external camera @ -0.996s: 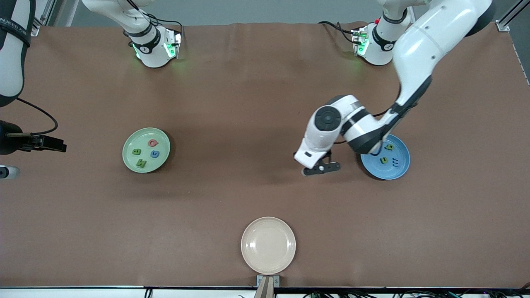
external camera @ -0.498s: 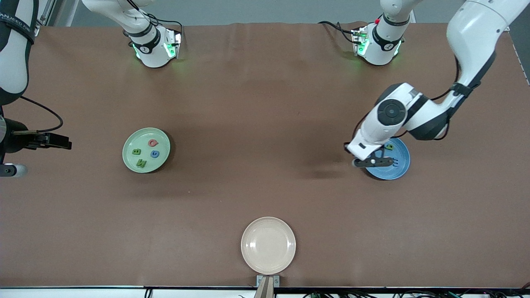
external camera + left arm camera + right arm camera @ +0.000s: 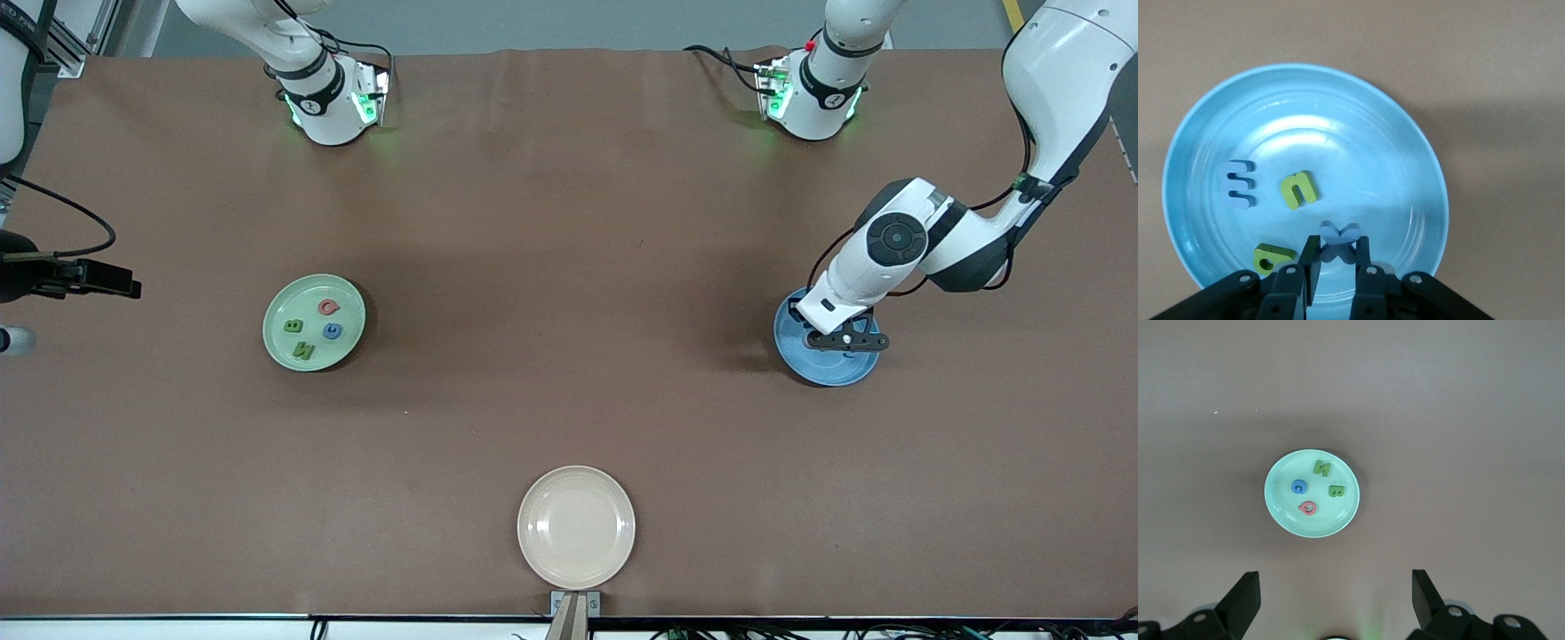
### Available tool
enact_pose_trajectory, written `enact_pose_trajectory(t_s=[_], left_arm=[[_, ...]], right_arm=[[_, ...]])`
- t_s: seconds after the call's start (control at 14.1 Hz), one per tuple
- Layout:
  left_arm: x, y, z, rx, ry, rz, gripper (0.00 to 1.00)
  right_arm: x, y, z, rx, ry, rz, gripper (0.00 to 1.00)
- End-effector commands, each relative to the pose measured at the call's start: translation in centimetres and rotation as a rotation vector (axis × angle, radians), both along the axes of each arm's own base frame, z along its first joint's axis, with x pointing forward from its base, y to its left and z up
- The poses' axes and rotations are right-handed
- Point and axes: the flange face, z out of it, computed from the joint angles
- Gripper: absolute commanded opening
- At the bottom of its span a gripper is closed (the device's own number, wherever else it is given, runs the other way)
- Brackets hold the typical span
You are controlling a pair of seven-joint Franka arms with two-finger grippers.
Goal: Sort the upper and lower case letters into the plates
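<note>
Brown table [image 3: 569, 267] carrying three plates. Cream-beige plate [image 3: 576, 527] lies nearest the front camera, at mid-table. Pale green plate [image 3: 314, 321], toward the right arm's end, holds green B [image 3: 292, 326], green N [image 3: 303, 350], blue G [image 3: 332, 331] and pink Q [image 3: 328, 308]. Blue plate [image 3: 1305, 180], toward the left arm's end, holds blue m [image 3: 1238, 185] and two small green letters [image 3: 1298, 189]. Left gripper [image 3: 1335, 261], over the blue plate, is clamped on blue x [image 3: 1338, 241]. Right gripper [image 3: 1335, 603] waits high above the table with its fingers spread wide and empty.
</note>
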Motion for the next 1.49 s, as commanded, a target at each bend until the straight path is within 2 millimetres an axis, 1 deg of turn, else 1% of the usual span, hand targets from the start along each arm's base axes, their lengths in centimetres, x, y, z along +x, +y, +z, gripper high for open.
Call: enact_pose_trajectory(t_s=[0.0, 0.14, 0.21, 0.28, 0.36, 0.43, 0.57, 0.64, 0.71, 0.78, 0.85, 1.0, 1.07, 1.21, 1.42], left_arm=[[-0.4, 0.2, -1.3, -0.004, -0.004, -0.028, 0.01], [-0.4, 0.7, -1.7, 0.002, -0.002, -0.026, 0.01], [-0.5, 0.6, -2.0, -0.006, 0.005, -0.027, 0.03], [-0.6, 1.0, -2.5, 0.000, 0.007, -0.031, 0.04], [-0.6, 1.2, -2.7, 0.003, 0.008, -0.034, 0.07], [-0.6, 1.2, -2.7, 0.004, 0.009, -0.037, 0.08], [-0.8, 1.1, -2.8, 0.004, 0.011, -0.042, 0.09], [-0.8, 1.3, -2.8, 0.006, 0.013, -0.041, 0.14], [-0.7, 1.3, -2.7, 0.008, 0.010, -0.042, 0.29], [-0.5, 1.7, -2.5, 0.016, 0.007, -0.038, 0.74], [-0.3, 1.9, -2.3, 0.018, 0.004, -0.031, 0.99], [0.0, 2.2, -1.9, 0.018, -0.001, -0.017, 1.00], [0.4, 2.5, -1.3, 0.022, -0.009, -0.005, 1.00], [1.7, 1.5, 1.3, -0.011, -0.030, 0.026, 1.00], [3.2, 0.6, 4.5, 0.058, -0.009, 0.027, 1.00]], right_arm=[[-2.1, -0.4, 0.9, 0.033, -0.014, 0.010, 1.00], [-3.2, 0.1, 1.4, 0.020, -0.032, 0.029, 1.00], [-4.0, 0.1, 1.4, 0.023, -0.045, 0.031, 1.00], [-4.7, 0.0, 1.3, 0.025, -0.055, 0.031, 1.00], [-5.4, -0.1, 1.3, 0.027, -0.070, 0.028, 1.00], [-5.9, 0.1, 1.4, 0.029, -0.072, 0.033, 1.00], [-6.5, 0.0, 2.1, 0.029, -0.076, 0.033, 1.00], [-7.0, 0.0, 2.6, 0.021, -0.081, 0.035, 1.00], [-7.5, 0.2, 2.8, 0.010, -0.085, 0.043, 1.00], [-7.9, 0.3, 3.2, 0.006, -0.090, 0.046, 1.00], [-8.2, 0.6, 3.8, 0.006, -0.097, 0.051, 1.00], [-8.6, 0.7, 4.3, -0.002, -0.096, 0.056, 1.00], [-8.8, 0.7, 4.6, -0.006, -0.095, 0.054, 1.00], [-9.2, 0.7, 5.2, -0.005, -0.097, 0.056, 1.00], [-10.0, 0.9, 6.1, -0.004, -0.091, 0.057, 1.00]])
